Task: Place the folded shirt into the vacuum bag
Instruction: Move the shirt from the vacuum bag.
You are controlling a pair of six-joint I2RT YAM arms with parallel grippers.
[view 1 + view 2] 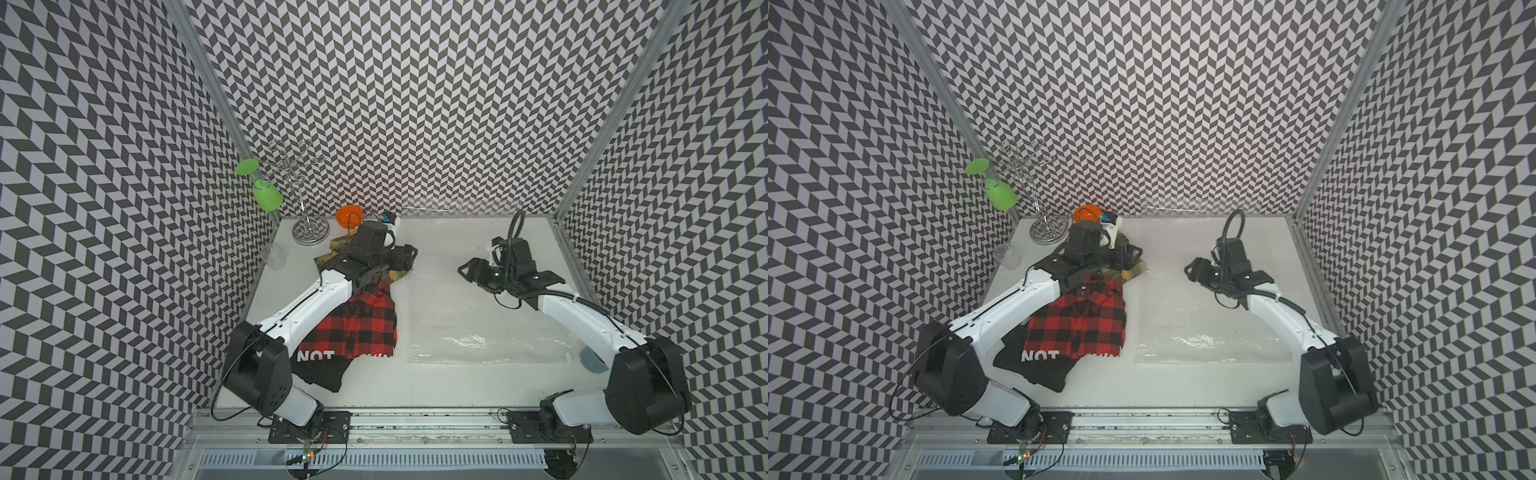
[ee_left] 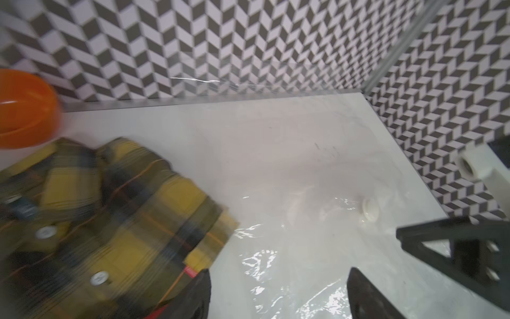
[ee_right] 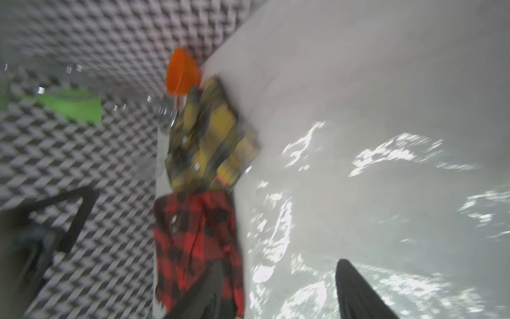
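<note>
writing: "NOT" on black folded shirt (image 1: pixel 318 372) | left gripper (image 1: pixel 405 257): jaws apart, empty, at edge of yellow plaid folded shirt (image 2: pixel 110 215) | right gripper (image 1: pixel 471 270): jaws apart, empty, above clear plastic vacuum bag (image 1: pixel 478 332), flat on white table (image 1: pixel 374 386)

Both top views: high overhead, far off, looking down w/ orange bowl (image 1: pixel 348 216) at back. Left wrist cam: low, close beside orange bowl. Right wrist cam: farther, facing it. All share orange bowl, vacuum bag (image 2: pixel 276 262).
</note>
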